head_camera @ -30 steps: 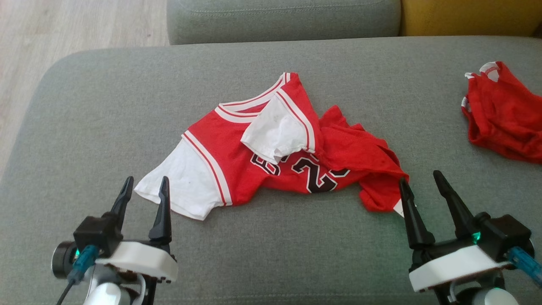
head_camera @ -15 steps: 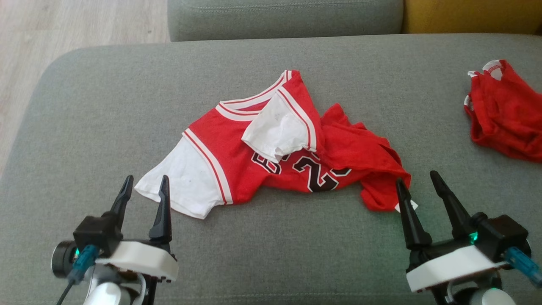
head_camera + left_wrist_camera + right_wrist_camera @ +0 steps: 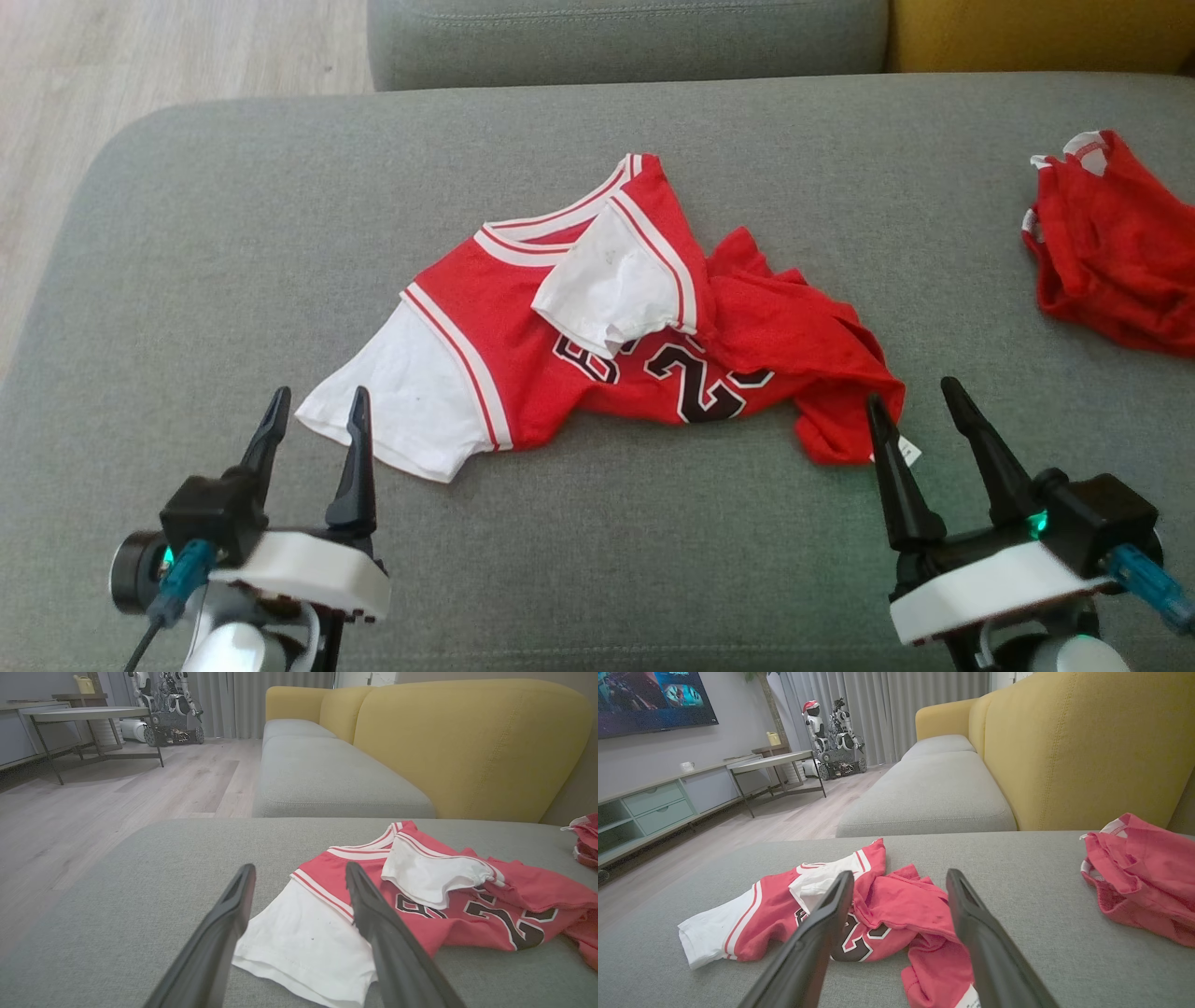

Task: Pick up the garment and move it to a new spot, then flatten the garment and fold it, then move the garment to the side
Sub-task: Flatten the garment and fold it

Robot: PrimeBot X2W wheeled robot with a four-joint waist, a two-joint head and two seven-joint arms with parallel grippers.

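The garment (image 3: 523, 336), a red T-shirt with white sleeves and a black number print, lies crumpled in the middle of the grey cushion (image 3: 187, 233). One white sleeve (image 3: 611, 289) is folded over its chest. My left gripper (image 3: 317, 415) stands open at the near left, its tips just short of the other white sleeve (image 3: 303, 933). My right gripper (image 3: 915, 406) is open at the near right, beside the shirt's bunched red hem (image 3: 934, 961) and small white tag (image 3: 904, 451). Neither gripper holds anything.
A smaller red garment (image 3: 1111, 252) lies at the cushion's far right (image 3: 1139, 877). A second grey seat (image 3: 625, 37) and yellow backrest (image 3: 467, 742) lie beyond. Wooden floor (image 3: 140, 56) drops off to the left. A table (image 3: 88, 716) and another robot (image 3: 831, 728) stand across the room.
The whole picture shifted slightly as the camera moved. My right gripper moved a little to the left, uncovering the white tag. The shirt and left gripper stayed put.
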